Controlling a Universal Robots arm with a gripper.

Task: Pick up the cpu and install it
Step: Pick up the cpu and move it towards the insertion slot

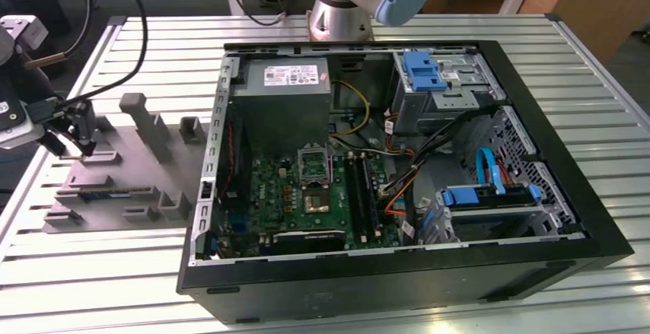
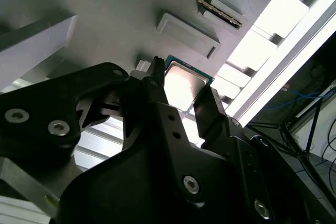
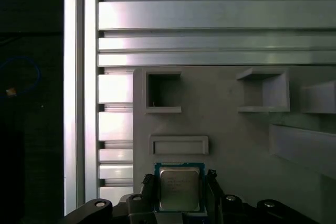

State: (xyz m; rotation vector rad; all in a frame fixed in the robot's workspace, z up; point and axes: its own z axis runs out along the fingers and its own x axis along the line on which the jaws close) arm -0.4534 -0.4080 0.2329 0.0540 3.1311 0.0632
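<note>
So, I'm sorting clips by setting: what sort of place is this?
Probably a robotics lab workbench: a slatted aluminium table, an open black desktop computer case showing its green motherboard, and a grey moulded parts fixture, plus a small silvery square cpu.

From the gripper (image 1: 81, 150), tall grey fixture posts (image 1: 152, 132) stood at three o'clock in the exterior view, the PC case wall (image 1: 215, 144) beyond them; bare slatted surface (image 1: 163, 45) lay open toward one o'clock.

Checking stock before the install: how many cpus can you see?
1: the cpu is held in the gripper. More may be hidden inside the PC case.
</note>
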